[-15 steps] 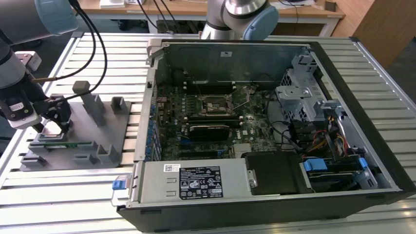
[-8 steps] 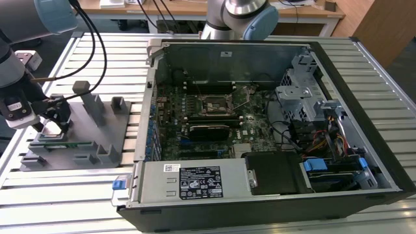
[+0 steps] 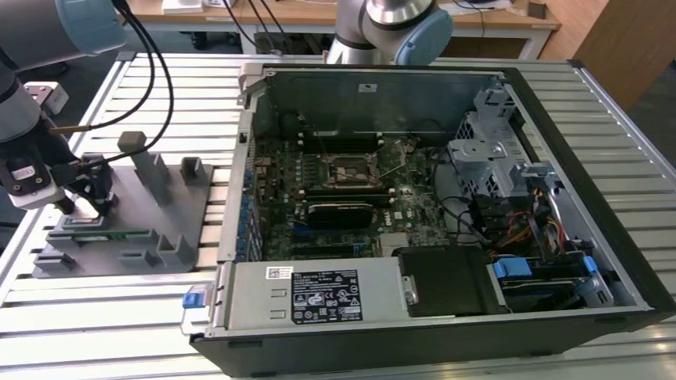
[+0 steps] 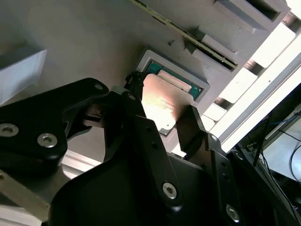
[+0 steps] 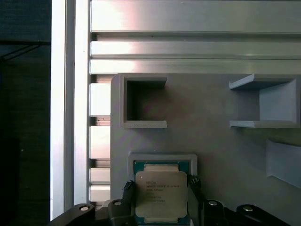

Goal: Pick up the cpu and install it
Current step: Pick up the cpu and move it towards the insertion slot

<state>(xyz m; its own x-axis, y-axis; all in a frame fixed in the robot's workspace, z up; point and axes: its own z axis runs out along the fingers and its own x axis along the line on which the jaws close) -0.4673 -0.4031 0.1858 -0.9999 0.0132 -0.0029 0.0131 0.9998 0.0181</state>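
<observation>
The cpu (image 5: 161, 197) lies flat, metal top up, in a shallow recess of the grey holder (image 5: 221, 141), its square edges in line with the recess walls, near a square pocket (image 5: 143, 101) and a green memory stick (image 3: 106, 234). The gripper (image 5: 160, 184) hangs over it, fingers (image 4: 192, 123) parted just wider than the chip, gripping nothing. The exterior view adds the open computer case (image 3: 370, 95), well apart toward that view's right.

cpu (image 5: 161, 195) seated in grey fixture (image 5: 216, 141); pincer (image 5: 161, 187) spread, straddling cpu; slatted table (image 5: 188, 47) beyond
</observation>
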